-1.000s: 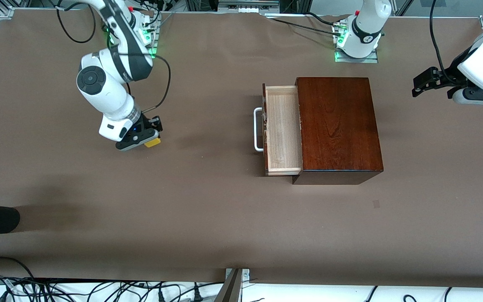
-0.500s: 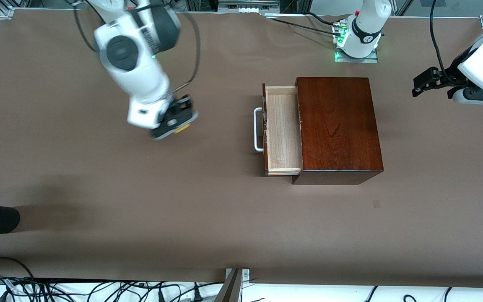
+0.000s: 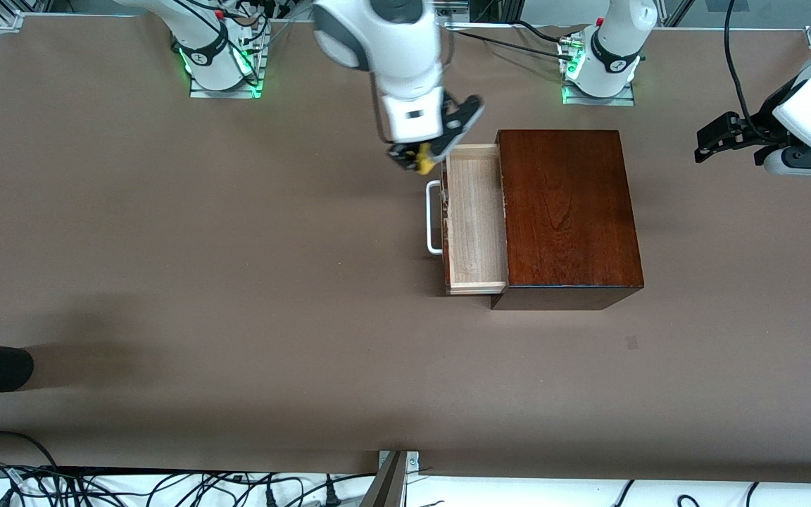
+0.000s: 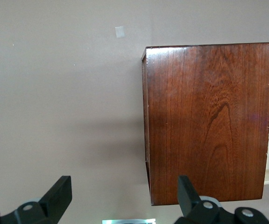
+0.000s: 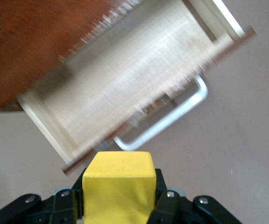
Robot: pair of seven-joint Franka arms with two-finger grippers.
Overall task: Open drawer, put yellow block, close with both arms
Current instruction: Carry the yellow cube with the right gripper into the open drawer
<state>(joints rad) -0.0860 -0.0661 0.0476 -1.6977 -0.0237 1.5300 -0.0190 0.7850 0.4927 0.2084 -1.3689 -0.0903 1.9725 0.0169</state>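
The drawer already stands pulled out of the dark-wood box near the middle of the desk, its pale tray empty and its white handle facing the right arm's end. The right gripper has its fingers clamped on the yellow block in the air, over the drawer's front corner toward the robots' edge of the desk — so the block is not yet inside. Placing it and shutting the drawer remain; the left gripper waits with fingers spread, over the desk's left-arm end.
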